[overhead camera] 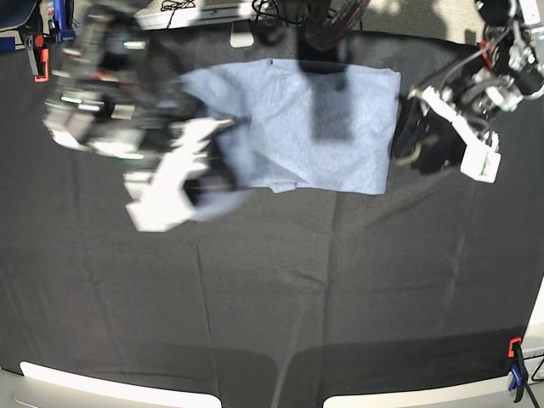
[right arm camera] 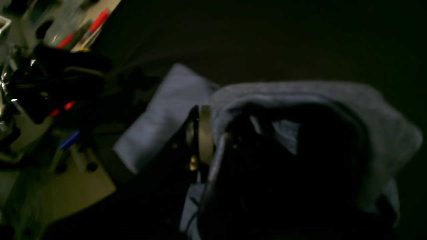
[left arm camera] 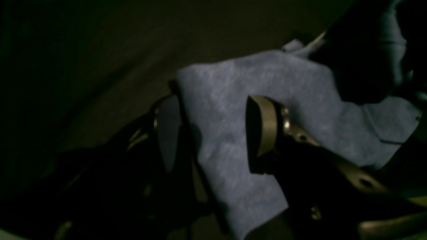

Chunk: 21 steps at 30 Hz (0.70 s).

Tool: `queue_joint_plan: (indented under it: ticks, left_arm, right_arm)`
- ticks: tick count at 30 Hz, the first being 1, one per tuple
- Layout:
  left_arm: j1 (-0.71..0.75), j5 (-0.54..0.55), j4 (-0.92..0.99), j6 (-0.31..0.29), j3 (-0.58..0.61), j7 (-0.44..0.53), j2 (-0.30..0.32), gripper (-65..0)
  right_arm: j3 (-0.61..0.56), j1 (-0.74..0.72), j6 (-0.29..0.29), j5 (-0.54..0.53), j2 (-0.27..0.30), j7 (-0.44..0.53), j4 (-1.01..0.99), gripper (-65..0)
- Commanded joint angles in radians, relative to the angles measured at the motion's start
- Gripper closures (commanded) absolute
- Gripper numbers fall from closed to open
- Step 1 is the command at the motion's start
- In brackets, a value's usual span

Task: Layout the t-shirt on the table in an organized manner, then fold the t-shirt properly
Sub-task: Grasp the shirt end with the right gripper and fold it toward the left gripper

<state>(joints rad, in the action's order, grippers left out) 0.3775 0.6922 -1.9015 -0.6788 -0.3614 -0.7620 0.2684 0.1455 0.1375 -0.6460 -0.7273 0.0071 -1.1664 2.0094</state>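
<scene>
The blue-grey t-shirt (overhead camera: 306, 127) lies at the far middle of the black table (overhead camera: 272, 297), its left part bunched and pulled up. My right gripper (overhead camera: 208, 174) is blurred at that left side. In the right wrist view it (right arm camera: 208, 133) is shut on a fold of the t-shirt (right arm camera: 166, 110). My left gripper (overhead camera: 406, 140) hangs in the air by the shirt's right edge. In the left wrist view its fingers (left arm camera: 263, 126) stand part open, with the t-shirt's cloth (left arm camera: 227, 100) lying between them. No lettering shows.
A red clamp (overhead camera: 38, 51) sits at the table's far left corner and another clamp (overhead camera: 516, 374) at the near right edge. Cables and gear (overhead camera: 255, 13) crowd the back edge. Red (right arm camera: 96, 21) and blue (right arm camera: 68, 140) clamp handles show beside the table's corner.
</scene>
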Motion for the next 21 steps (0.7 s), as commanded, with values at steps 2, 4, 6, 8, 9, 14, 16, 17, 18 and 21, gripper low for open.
queue_joint_plan:
  ticks: [2,4,6,8,9,14,16,17,18,21]
  left_arm:
    - [0.011,0.023,-0.015,-0.006,-0.016,0.026,0.021,-29.4]
    - [0.023,0.023,-0.015,-0.008,-0.039,0.026,0.02,-29.4]
    - [0.029,0.024,-0.015,-0.019,-0.065,0.021,0.021,-29.4]
    - [0.039,0.024,-0.015,-0.019,-0.092,0.023,0.021,-29.2]
    - [0.041,0.024,-0.015,-0.019,-0.105,0.021,0.02,-29.2]
    - [0.044,0.036,-0.015,-0.019,-0.161,0.018,0.021,-29.2]
    - [0.044,0.068,-0.015,-0.019,-0.179,0.014,0.021,-29.2]
    - [0.044,0.079,-0.015,-0.019,-0.185,0.013,0.021,-29.2]
    - [0.044,0.089,-0.015,-0.019,-0.189,0.009,0.021,-29.2]
    - [0.044,0.111,-0.015,-0.019,-0.188,-0.015,0.02,-29.2]
  right_arm:
    - [-0.069,-0.036,0.006,0.021,-0.05,0.048,0.018,0.0]
    - [-0.14,-0.043,0.026,0.096,-0.098,0.074,0.018,0.0]
    - [-0.203,-0.043,0.051,0.173,-0.137,0.094,0.018,0.0]
    - [-0.256,-0.043,0.071,0.234,-0.164,0.103,0.015,0.0]
    - [-0.28,-0.043,0.08,0.264,-0.164,0.113,0.011,0.0]
    - [-0.392,-0.043,0.145,0.386,-0.164,0.2,-0.04,0.0]
    - [-0.427,-0.043,0.161,0.411,-0.164,0.242,-0.07,0.0]
    - [-0.444,-0.043,0.161,0.412,-0.164,0.264,-0.087,0.0]
    - [-0.46,-0.044,0.161,0.412,-0.164,0.286,-0.105,0.0]
    - [-0.5,-0.044,0.161,0.414,-0.164,0.354,-0.159,0.0]
